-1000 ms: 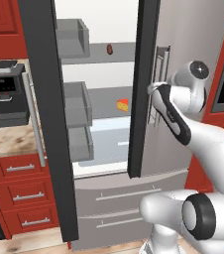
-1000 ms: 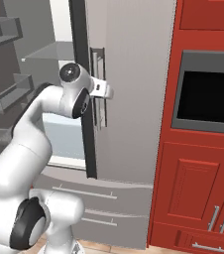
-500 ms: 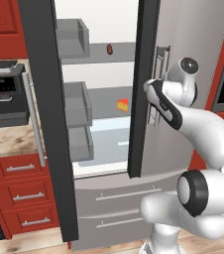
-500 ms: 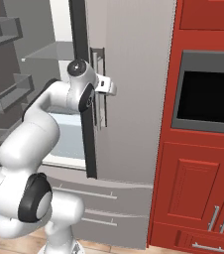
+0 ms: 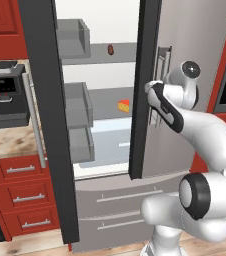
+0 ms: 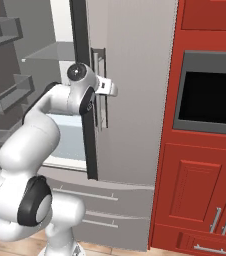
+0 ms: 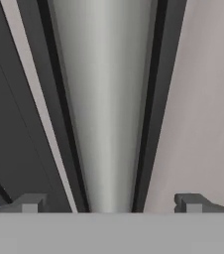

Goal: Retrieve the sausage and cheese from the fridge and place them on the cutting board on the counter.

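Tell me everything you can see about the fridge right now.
The fridge is tall, grey-silver, with dark door edges and both upper doors swung open. Grey shelves and door bins show inside; the sausage lies on an upper shelf, the cheese on the one below. Two drawers with bar handles sit underneath. The open claw straddles the right door's vertical handle.

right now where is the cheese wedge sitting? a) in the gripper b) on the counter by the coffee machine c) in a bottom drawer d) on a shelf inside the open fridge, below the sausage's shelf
d: the cheese rests on a grey shelf inside the fridge, one level below the shelf carrying the sausage, while the open gripper faces the right door's handle.
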